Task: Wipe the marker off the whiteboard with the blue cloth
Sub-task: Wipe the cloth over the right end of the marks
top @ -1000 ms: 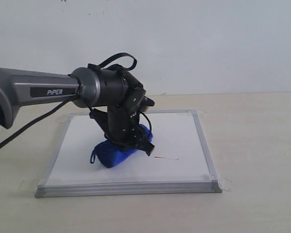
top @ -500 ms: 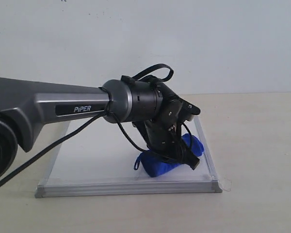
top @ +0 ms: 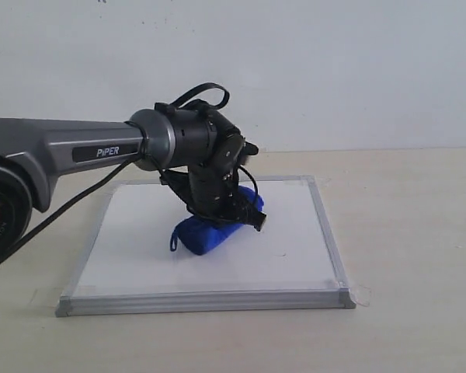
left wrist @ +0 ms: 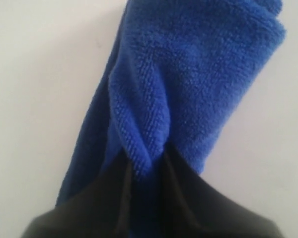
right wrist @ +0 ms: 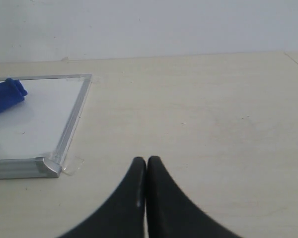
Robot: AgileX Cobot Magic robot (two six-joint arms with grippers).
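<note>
The whiteboard (top: 140, 233) lies flat on the table, silver frame all round. My left gripper (top: 234, 211) stands near the board's middle, shut on the blue cloth (top: 210, 231), and presses the rolled bundle onto the white surface. In the left wrist view its dark fingers (left wrist: 109, 198) pinch a fold of the blue cloth (left wrist: 188, 79) over the whiteboard (left wrist: 30, 74). Of the marker only a faint speck (top: 282, 253) shows, right of the cloth. My right gripper (right wrist: 147, 161) is shut and empty above the table, off the whiteboard's corner (right wrist: 44, 167); the blue cloth's end (right wrist: 5, 96) shows there too.
The light wooden table (top: 412, 233) runs round the board, with a white wall (top: 334, 70) behind. A clear tape tab (top: 363, 294) sticks out at the board's front right corner. The grey left arm (top: 62, 151) reaches over the board's left half.
The left gripper dragged the cloth right over the red line to the board's front right corner, then back toward the middle. The red line has almost vanished.
</note>
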